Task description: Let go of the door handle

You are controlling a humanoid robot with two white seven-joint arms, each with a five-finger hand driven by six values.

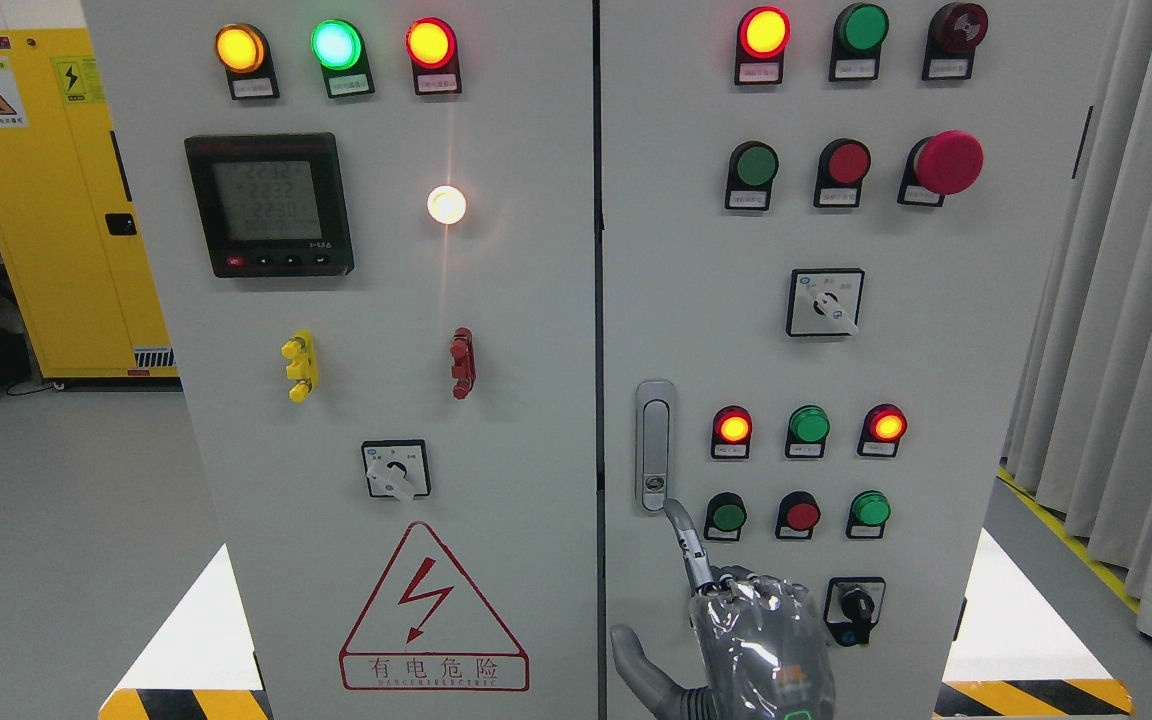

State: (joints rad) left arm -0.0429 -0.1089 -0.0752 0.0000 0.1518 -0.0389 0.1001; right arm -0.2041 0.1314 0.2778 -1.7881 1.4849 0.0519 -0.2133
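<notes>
Facing a grey electrical cabinet with two doors, shut, with a dark seam between them. On the right door (986, 330), close to that seam and at mid height, an upright silver door handle (654, 445), lying flush in its plate, with nothing wrapped around it. Just below it, the right hand (751, 640), coming up from the bottom edge, back of the hand to the camera and covered in clear film. Gripping nothing: index finger (686, 545) stretched upward with its tip at the handle's lower end, touching or a hair short of it, hard to tell which; thumb (631, 655) spread out to the left; remaining fingers apparently tucked against the door. Around the handle, rows of red and green lamps and buttons, a rotary switch (825, 302) above, a red mushroom button (948, 162) near the top right. On the left door (536, 480), a dark meter (269, 205) with a lit screen, three glowing lamps above it, and a red lightning warning triangle (433, 610) low down. Far left, a yellow locker (46, 200); far right, a pale curtain (1136, 350).
</notes>
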